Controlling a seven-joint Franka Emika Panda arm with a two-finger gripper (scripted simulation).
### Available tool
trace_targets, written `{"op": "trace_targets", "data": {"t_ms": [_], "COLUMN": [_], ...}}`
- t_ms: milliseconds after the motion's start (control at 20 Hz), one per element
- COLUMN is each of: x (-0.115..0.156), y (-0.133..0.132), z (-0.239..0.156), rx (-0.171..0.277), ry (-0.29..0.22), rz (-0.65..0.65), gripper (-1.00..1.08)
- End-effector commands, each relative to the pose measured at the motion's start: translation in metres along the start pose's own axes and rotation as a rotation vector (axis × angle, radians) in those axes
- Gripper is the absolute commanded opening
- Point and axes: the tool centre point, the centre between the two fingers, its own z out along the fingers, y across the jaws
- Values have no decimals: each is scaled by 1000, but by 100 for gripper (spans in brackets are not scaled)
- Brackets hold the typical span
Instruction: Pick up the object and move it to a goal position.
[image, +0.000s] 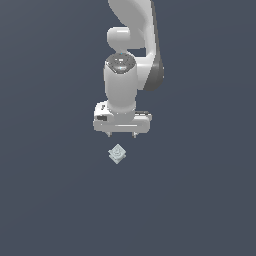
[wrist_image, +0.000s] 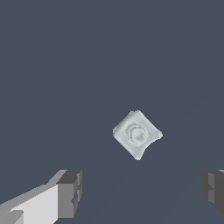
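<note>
A: Where is the object sitting at this moment?

B: The small pale grey-blue piece (image: 117, 153) is lying on the dark grey counter (image: 45, 200), alone, with nothing touching it. In the exterior view it is showing just under the claw (image: 121, 135), a little toward the exterior view's left of the claw's middle, and it is turned so that it is looking like a diamond.

A: And what is the wrist view showing of it?

B: There the piece (wrist_image: 137, 134) is appearing bigger. Its base is square with small notches on the edges, and a round raised ring is standing on top of it. It is resting flat and is rotated against the line of the fingers.

A: How is the claw standing?

B: The claw is pointing straight down from the white arm (image: 121, 85), and its jaws are spread wide apart. In the wrist view the two dark fingertips (wrist_image: 70, 193) are showing far from each other, with only bare counter between them. The claw is gripping nothing.

A: Is the piece lying between the fingers?

B: In the wrist view it is lying ahead of the line that joins the two fingertips, not between them. The claw is hanging above the counter, clearly apart from the piece.
</note>
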Motion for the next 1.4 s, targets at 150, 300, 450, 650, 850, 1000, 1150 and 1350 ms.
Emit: {"op": "trace_targets", "data": {"t_ms": [150, 300, 450, 650, 850, 1000, 1150, 1350], "x": [1, 5, 7, 6, 7, 7, 8, 8], "y": [-1, -2, -3, -3, -2, -1, 1, 4], "z": [-4, -13, -18, -17, -14, -10, -4, 6], "rx": [5, 18, 25, 24, 23, 21, 19, 17], "ry": [5, 18, 25, 24, 23, 21, 19, 15], "rz": [9, 34, 51, 47, 23, -8, -52, -128], "gripper": [100, 100, 100, 100, 100, 100, 100, 100]}}
